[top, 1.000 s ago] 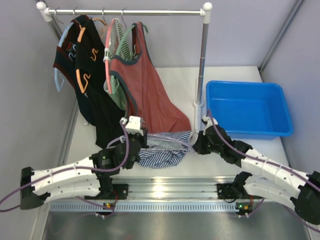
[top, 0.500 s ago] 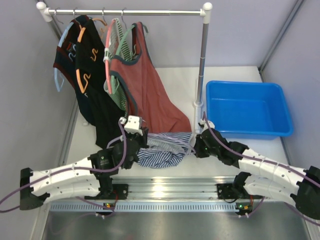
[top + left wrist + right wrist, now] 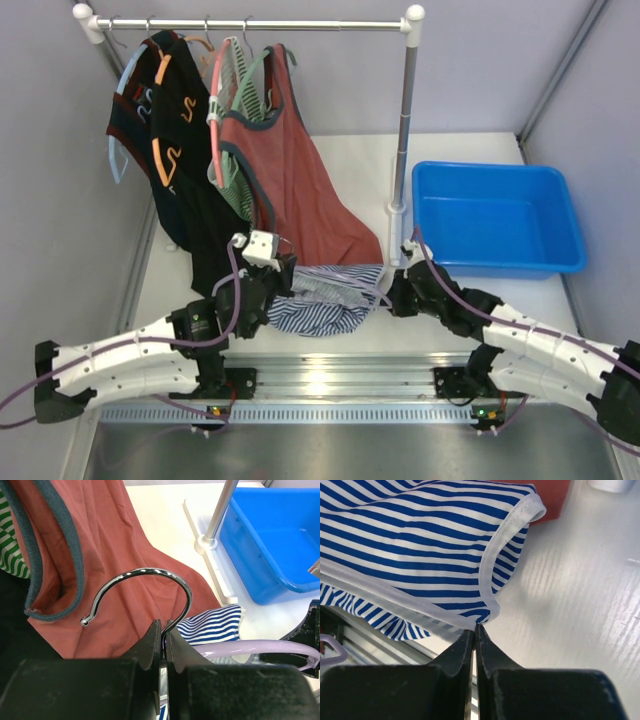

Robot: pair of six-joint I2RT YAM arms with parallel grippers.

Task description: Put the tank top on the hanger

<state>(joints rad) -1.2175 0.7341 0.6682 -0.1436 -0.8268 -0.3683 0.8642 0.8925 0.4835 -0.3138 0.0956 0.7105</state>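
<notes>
The tank top point(image 3: 322, 300) lies bunched on the table point(image 3: 345, 155) close to its near edge, about midway along it, just below the hem of the rust-red top point(image 3: 290, 180) that hangs from the rail point(image 3: 250, 24). The left gripper point(image 3: 163, 632) is clamped on the hanger point(image 3: 260, 649) at the base of its metal hook, and the lilac arm runs out to the right over the striped cloth. The right gripper point(image 3: 474, 630) is pinched closed on a white-trimmed corner of the tank top. The step in hand looks like threading. Both things are held, but no view shows the hanger's arm inside a strap opening. Next, the right gripper probably has to lift and spread that edge so the arm can slide in, with the left holding the hanger level.
</notes>
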